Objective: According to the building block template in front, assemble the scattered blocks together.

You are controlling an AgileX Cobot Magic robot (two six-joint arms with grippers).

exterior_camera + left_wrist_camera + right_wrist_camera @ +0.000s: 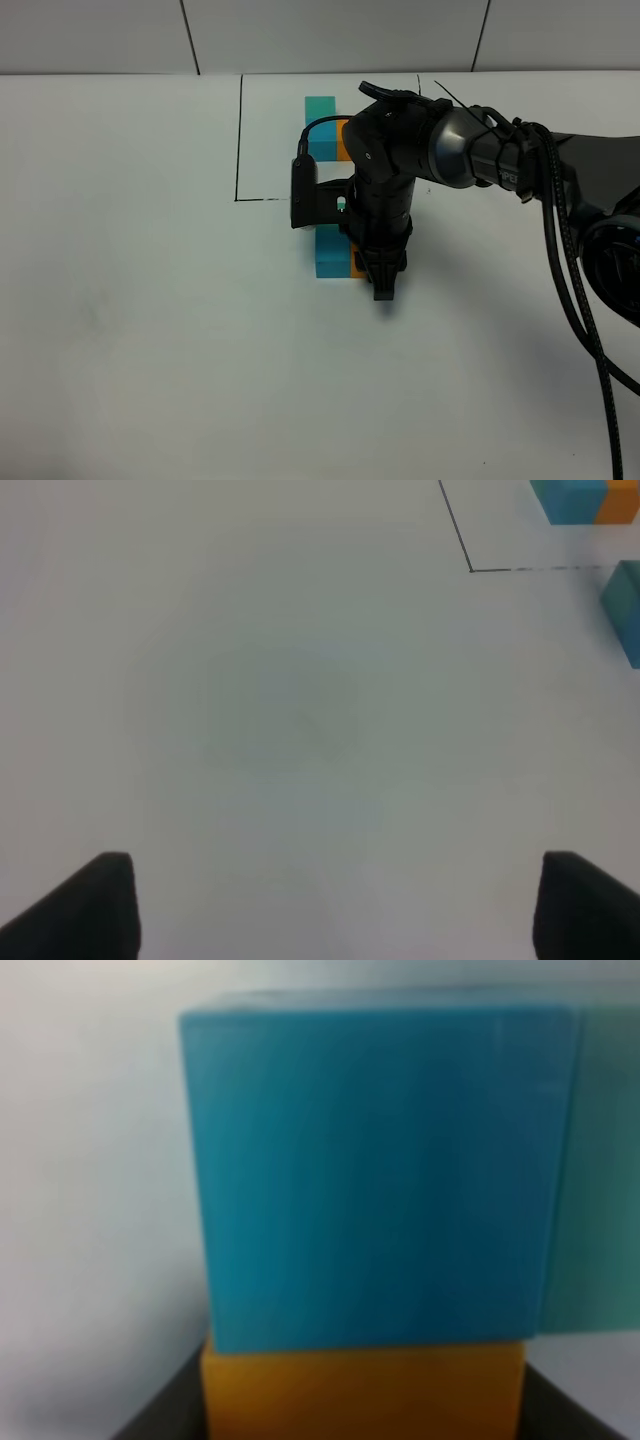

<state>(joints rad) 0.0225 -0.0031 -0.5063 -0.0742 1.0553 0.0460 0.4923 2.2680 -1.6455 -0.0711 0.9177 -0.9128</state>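
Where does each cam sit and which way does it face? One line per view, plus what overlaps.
Exterior high: mounted above, looking down on the white table; shows the right arm, its gripper low by the loose blocks, the framed template behind.
Left wrist: looks along bare table; both fingertips at the frame's edge, wide apart.
Right wrist: pressed close on the blue block, orange block in front, green block beside; dark finger edges only.
Shared: exterior and left wrist both catch the black frame corner.
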